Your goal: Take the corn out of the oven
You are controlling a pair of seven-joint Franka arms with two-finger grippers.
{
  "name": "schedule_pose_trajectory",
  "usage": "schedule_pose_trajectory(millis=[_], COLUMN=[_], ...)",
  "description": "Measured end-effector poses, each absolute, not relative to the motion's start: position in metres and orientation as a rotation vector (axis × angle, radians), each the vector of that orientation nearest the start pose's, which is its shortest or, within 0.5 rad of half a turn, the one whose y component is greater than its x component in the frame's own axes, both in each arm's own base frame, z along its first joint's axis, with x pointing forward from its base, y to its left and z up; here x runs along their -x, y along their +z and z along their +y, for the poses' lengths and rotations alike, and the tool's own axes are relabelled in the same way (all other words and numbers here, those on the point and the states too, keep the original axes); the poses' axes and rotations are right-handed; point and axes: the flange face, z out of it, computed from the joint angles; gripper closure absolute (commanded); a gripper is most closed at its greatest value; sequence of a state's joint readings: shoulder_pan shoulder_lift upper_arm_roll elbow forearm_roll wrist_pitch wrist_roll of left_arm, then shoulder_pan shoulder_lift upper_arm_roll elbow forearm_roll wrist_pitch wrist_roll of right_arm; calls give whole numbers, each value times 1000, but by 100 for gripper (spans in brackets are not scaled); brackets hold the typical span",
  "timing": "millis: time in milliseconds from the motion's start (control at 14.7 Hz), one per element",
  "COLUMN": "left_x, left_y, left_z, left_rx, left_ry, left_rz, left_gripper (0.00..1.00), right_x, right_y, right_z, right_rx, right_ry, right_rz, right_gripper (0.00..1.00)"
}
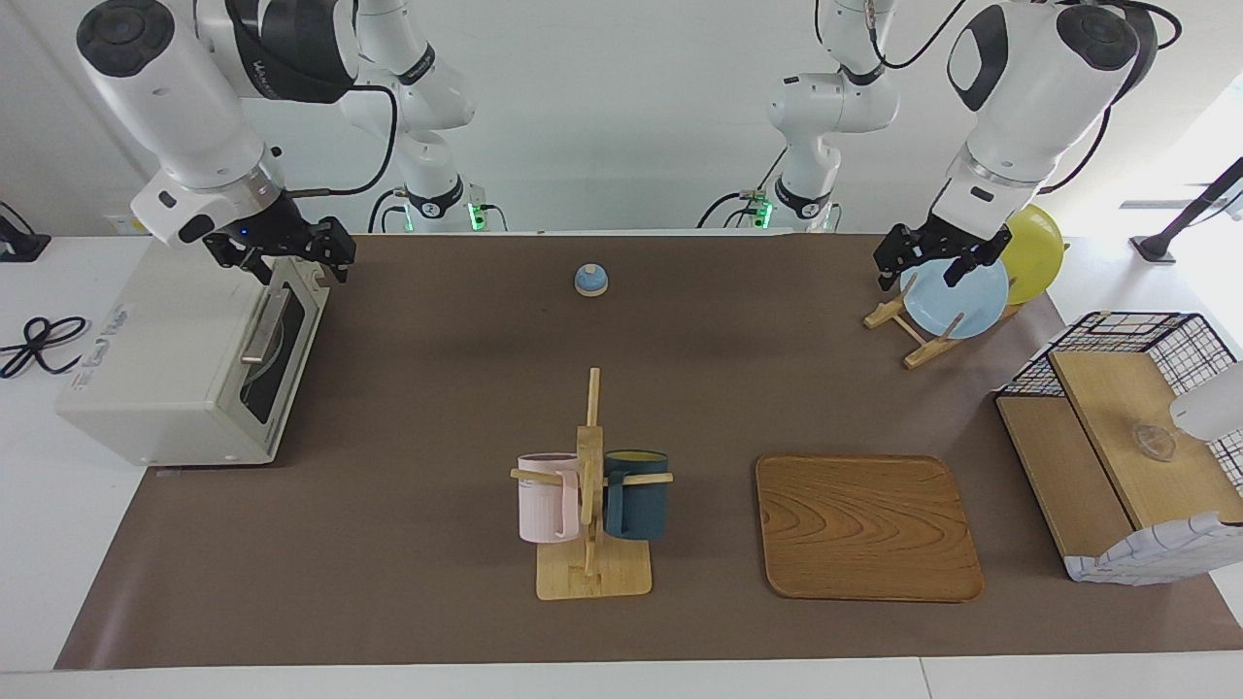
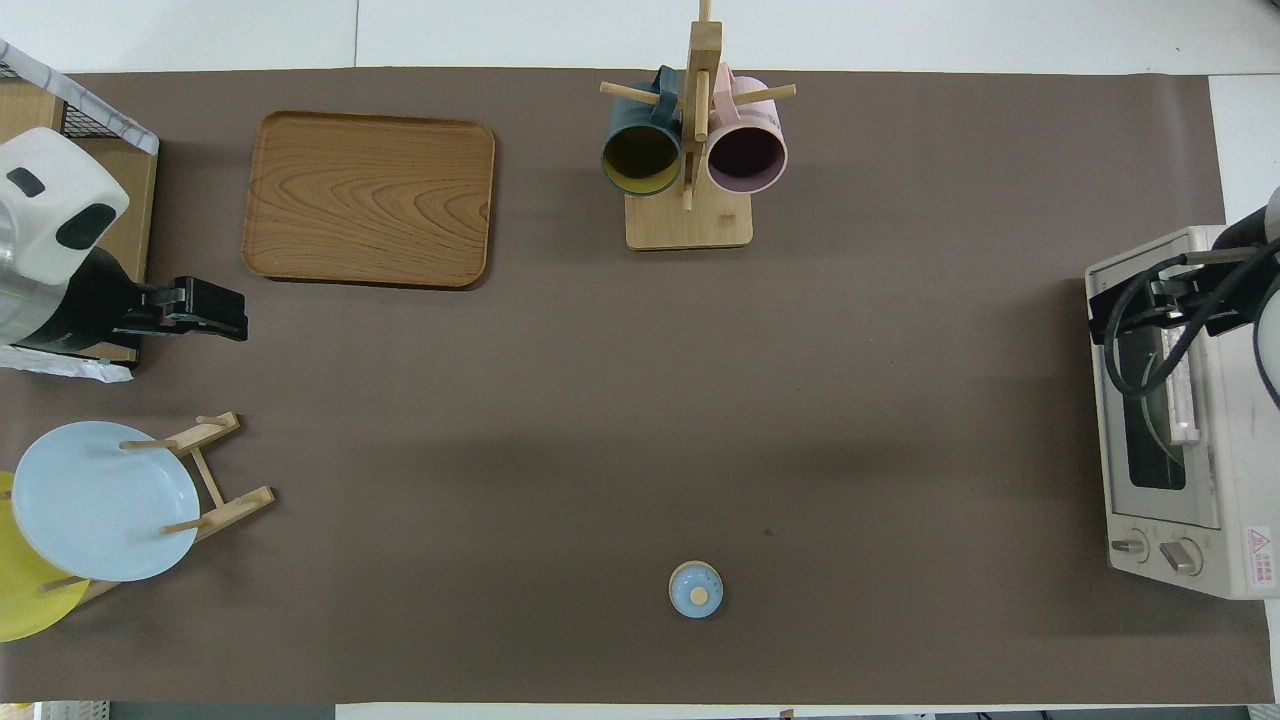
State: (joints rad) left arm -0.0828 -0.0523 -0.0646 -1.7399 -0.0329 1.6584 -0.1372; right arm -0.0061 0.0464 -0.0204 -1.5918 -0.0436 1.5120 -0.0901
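Look at the oven point(image 1: 184, 354) first: it sits at the right arm's end of the table, and its door point(image 1: 282, 340) with the metal bar handle point(image 1: 259, 323) is shut. You cannot see the corn anywhere; through the dark glass only a curved pale shape shows, and you cannot tell what it is. In the overhead view the oven is cut off at the edge of the picture, and a black cable hangs across its window. Your right gripper point(image 1: 291, 254) hangs over the top edge of the oven's door, up by the end farther from the robots, with its fingers spread and nothing between them. You cannot tell if it touches the oven. Your left gripper point(image 1: 925, 260) waits between the wooden tray and the blue plate point(image 1: 957, 296) in the wooden plate rack point(image 1: 908, 325) at the left arm's end, with its fingers apart and holding nothing. A yellow plate point(image 1: 1034, 248) stands in the same rack, partly hidden by the arm. In the middle of the table are a small blue bell point(image 1: 590, 280), a mug stand point(image 1: 590, 505) with a pink mug point(image 1: 544, 497) and a dark blue mug point(image 1: 636, 493), and a wooden tray point(image 1: 867, 526). A wire basket point(image 1: 1126, 437) sits at the table's edge.
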Motion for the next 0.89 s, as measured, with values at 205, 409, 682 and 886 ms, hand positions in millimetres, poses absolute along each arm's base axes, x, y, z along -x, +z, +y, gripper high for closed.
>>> schedule_pose_trajectory(millis=[205,409,682,886], left_x=[-535,-535,-535,-535], left_y=[581,581,581,581], left_z=[-84,-84,-84,-84], left_rx=[3166,3166,3166,3166], left_ry=[52,52,52,52], left_rz=[11,11,11,11], left_gripper=[0,0,0,0], right_x=[-561,-551,-537,-528], right_y=[564,538,518,501], right_z=[-34,-51,-70,-77], right_rx=[3170,3167,3205,3233], right_ry=[155,139,153,177], right_rz=[-139,-156,-182,-187], right_gripper=[100,100,100,100])
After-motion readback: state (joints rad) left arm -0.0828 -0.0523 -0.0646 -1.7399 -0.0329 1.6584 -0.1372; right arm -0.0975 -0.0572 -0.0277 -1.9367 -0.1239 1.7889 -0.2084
